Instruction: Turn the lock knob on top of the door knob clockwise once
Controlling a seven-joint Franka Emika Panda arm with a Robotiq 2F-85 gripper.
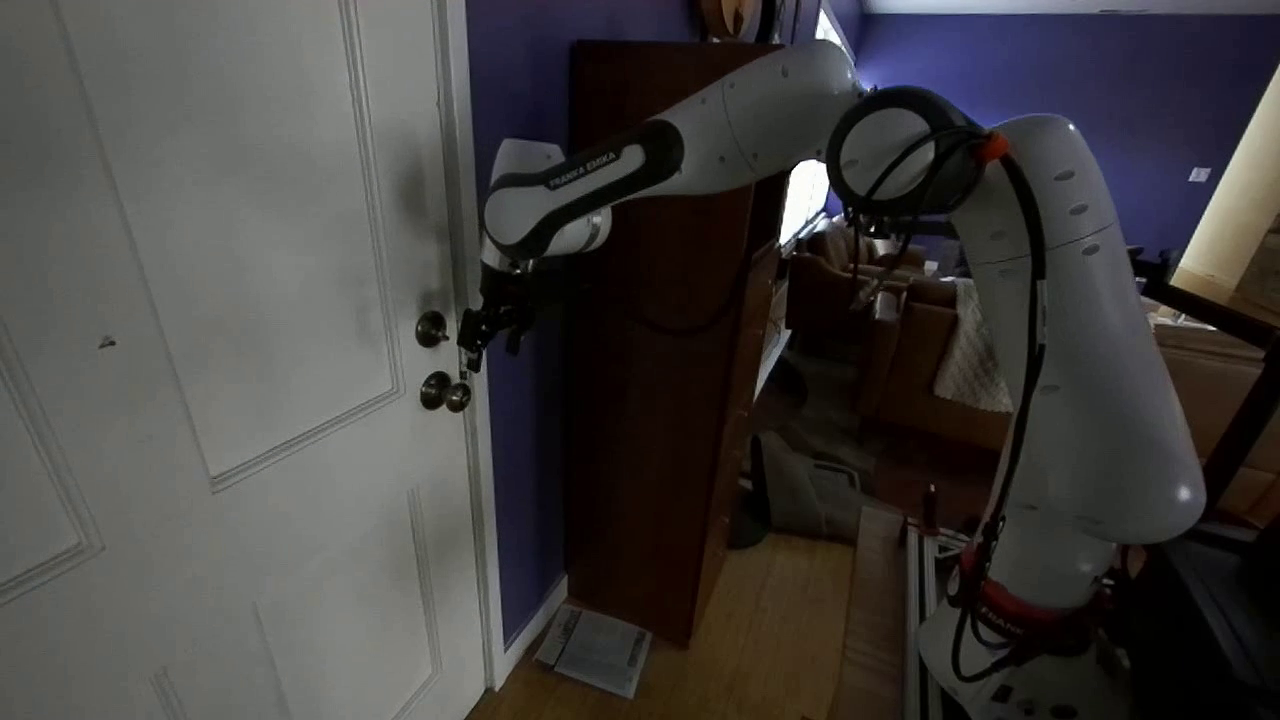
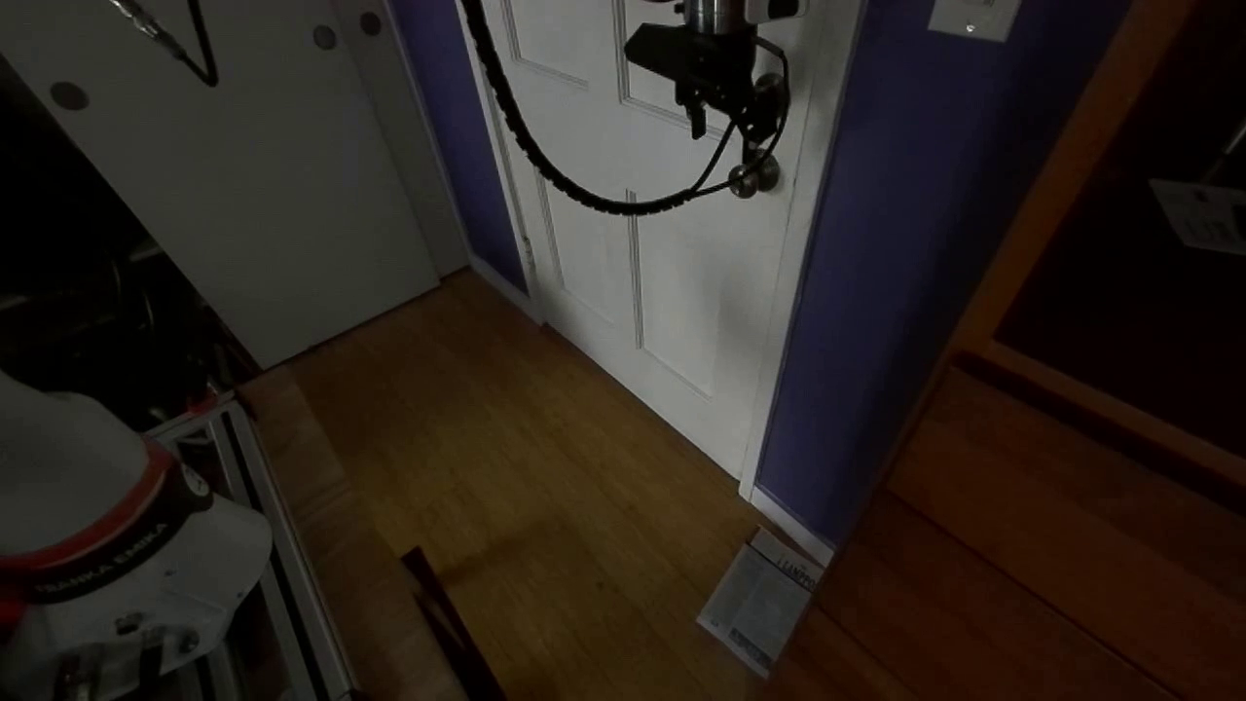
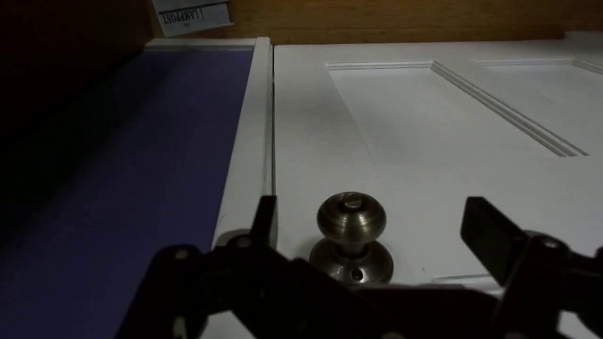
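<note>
The door knob (image 1: 457,396) is a dark metallic round knob on the white panelled door (image 1: 290,480); it also shows in an exterior view (image 2: 745,181) and in the wrist view (image 3: 351,223), with a small button in its face. The lock knob (image 1: 431,328), a dark round disc with a small thumb-turn, sits just above it; in an exterior view (image 2: 772,90) it is partly behind the gripper. It does not show in the wrist view. My gripper (image 1: 490,345) is open and empty, close in front of the door beside the lock knob. In the wrist view, my fingers (image 3: 372,203) stand wide apart.
A white door frame (image 1: 470,300) and purple wall (image 1: 525,450) stand beside the knobs. A tall brown cabinet (image 1: 650,350) is close to the arm. A black cable (image 2: 584,200) hangs below the wrist. A newspaper (image 1: 597,648) lies on the floor.
</note>
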